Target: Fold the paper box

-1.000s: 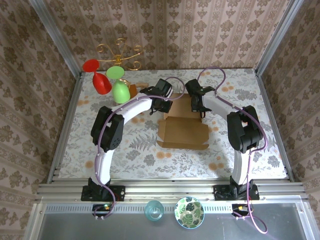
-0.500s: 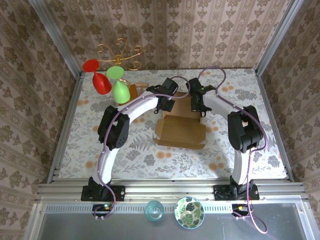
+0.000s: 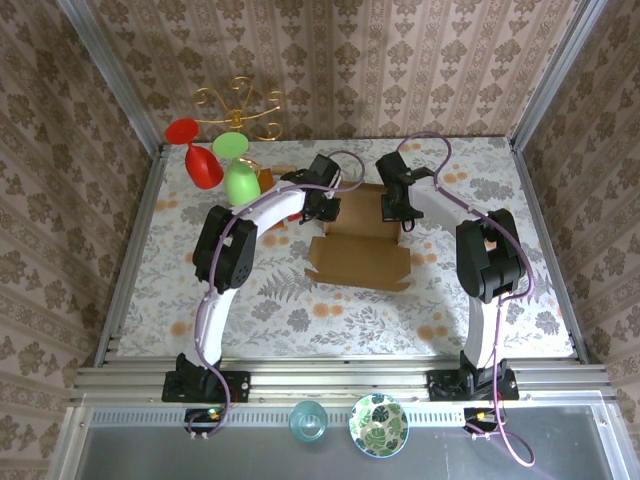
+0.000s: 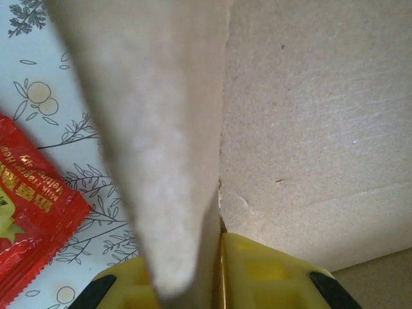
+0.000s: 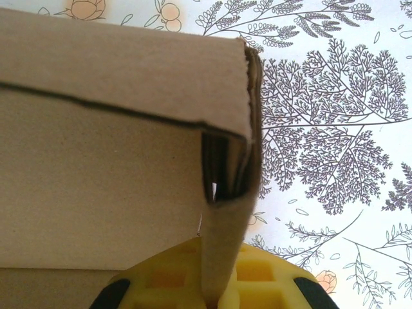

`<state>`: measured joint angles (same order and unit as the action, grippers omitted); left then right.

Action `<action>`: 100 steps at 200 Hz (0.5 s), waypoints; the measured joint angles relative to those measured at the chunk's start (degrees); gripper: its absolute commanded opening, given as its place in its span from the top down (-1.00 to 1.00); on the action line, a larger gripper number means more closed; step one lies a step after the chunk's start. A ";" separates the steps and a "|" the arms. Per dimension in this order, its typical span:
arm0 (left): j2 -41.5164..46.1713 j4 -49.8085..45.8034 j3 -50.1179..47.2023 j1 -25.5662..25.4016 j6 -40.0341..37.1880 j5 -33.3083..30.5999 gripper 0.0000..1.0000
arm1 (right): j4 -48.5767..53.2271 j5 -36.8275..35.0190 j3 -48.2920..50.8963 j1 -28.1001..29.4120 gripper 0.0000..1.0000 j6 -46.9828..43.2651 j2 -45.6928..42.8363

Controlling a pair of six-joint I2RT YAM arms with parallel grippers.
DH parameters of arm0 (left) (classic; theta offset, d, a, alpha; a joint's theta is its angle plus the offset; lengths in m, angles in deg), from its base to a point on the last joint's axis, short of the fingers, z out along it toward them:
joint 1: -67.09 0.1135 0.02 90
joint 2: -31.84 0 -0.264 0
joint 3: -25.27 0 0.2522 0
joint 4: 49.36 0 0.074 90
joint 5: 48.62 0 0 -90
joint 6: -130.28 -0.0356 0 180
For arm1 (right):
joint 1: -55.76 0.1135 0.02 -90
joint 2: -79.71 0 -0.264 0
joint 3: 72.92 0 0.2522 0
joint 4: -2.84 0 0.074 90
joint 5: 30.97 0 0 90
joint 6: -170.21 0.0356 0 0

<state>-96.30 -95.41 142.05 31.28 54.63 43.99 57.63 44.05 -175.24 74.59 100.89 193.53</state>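
Shifted since half a second ago: the left hand (image 3: 323, 204) is now sitting a little further left at the far corner of the box (image 3: 358, 262), and the box's near edge is lying slightly farther from the arm bases. Box: brown corrugated cardboard, partly folded, resting near the middle of the desk (image 3: 180, 270) between the two arms, with its shallow front part facing the bases and a rear panel lying behind it. Left hand: clenched on the box at its far left side; in the left wrist view the yellow fingers (image 4: 277, 278) are pressing on an upright cardboard edge that is running up between them, with a broad cardboard panel beside it to the right. Right hand (image 3: 394, 210): clenched on the box at its far right side; in the right wrist view its yellow fingers (image 5: 264, 270) are pinching a doubled cardboard wall at the corner, where the layers are standing slightly apart. Packet (image 4: 32, 212): red, printed, lying flat on the desk just left of the left hand. Glasses: one red (image 3: 197, 152) and one green (image 3: 241, 184), standing near the far left corner beside a gold wire stand (image 3: 238, 103). Bowl (image 3: 378, 425) and blue tumbler (image 3: 308, 421): sitting side by side on the ledge in front of the bases.
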 measured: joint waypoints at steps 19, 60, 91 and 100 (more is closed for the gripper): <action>0.00 0.00 -0.04 0.17 0.00 0.26 0.77 | 0.15 0.24 -0.37 -0.17 1.00 -0.20 0.26; 0.37 1.09 -0.92 0.24 0.66 -0.70 1.00 | 0.61 0.52 -0.48 -0.26 1.00 -0.22 0.35; 0.48 0.92 -0.94 -0.13 0.79 -3.06 1.00 | 0.57 0.92 -0.48 -0.24 1.00 -0.35 0.35; 0.50 0.74 -0.94 -0.37 1.11 -4.00 1.00 | 0.52 1.14 -0.48 -0.22 1.00 -0.42 0.35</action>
<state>-95.80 -94.67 141.11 30.90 55.75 39.99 58.16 45.19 -175.72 74.37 100.48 193.88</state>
